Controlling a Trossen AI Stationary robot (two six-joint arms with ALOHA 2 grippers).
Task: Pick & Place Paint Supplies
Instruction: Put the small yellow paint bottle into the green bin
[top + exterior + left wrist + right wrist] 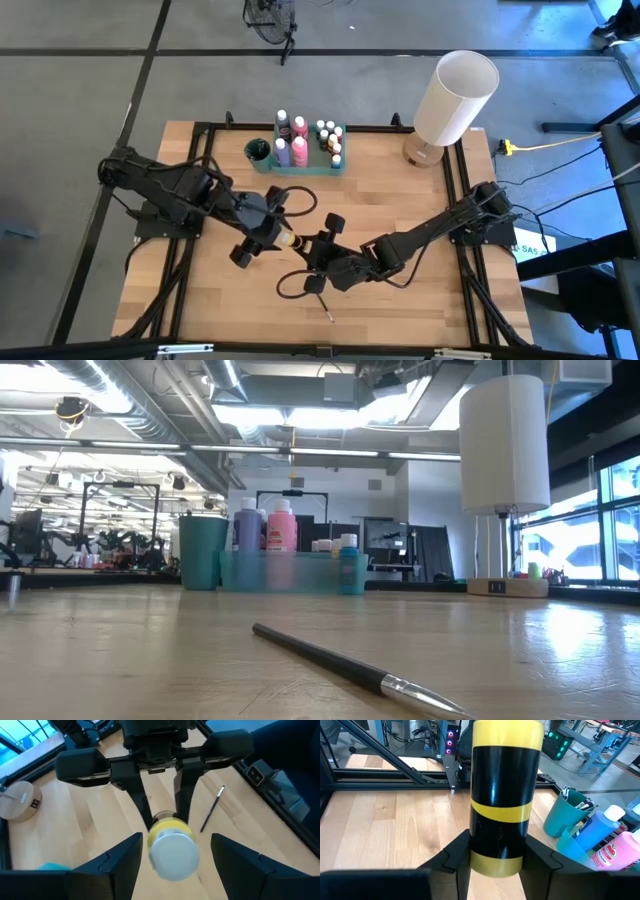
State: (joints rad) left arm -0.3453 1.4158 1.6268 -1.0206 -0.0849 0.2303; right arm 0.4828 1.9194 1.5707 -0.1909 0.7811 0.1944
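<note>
High view shows the right tool (322, 243) clamping a yellow-and-black paint bottle (292, 241), long axis level, cap toward the left tool (262, 238), part open around it.

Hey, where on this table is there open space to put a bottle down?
Bare wood lies along the left edge, beside the left arm, and between the lamp and the right arm. It is crowded mid-table, where both end effectors meet around the yellow bottle, and at the tray and teal cup. A paintbrush lies at the front.
</note>
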